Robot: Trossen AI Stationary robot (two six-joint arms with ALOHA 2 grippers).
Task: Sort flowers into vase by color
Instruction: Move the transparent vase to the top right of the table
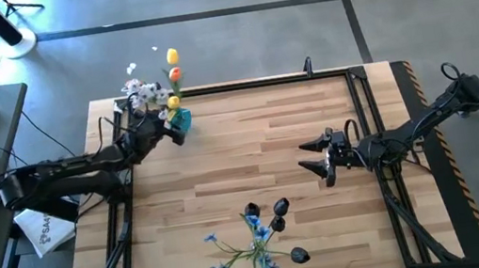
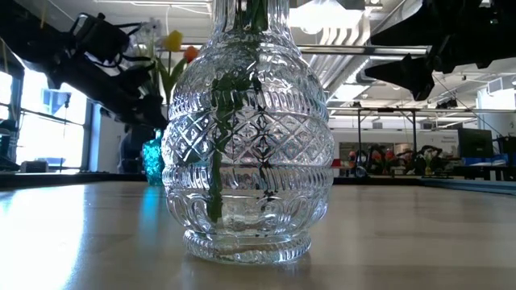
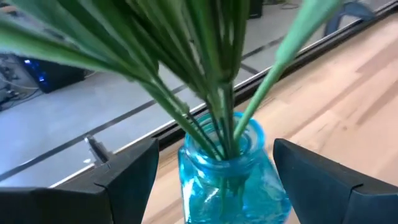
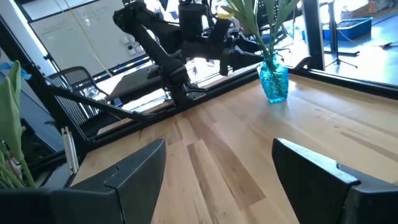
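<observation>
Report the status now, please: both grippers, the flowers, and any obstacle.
Left gripper open at blue vase, holding nothing. Right gripper open, waiting mid-table. Yellow and orange tulips stand in blue vase; blue flowers in near clear vase. No obstacle seen.

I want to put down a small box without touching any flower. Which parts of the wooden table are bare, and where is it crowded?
Bare: the middle of the wooden table, between the small blue glass vase and the open right gripper. Crowded: the far left corner, where the open left gripper flanks that vase, and the near edge with the clear cut-glass vase holding blue and dark flowers.
</observation>
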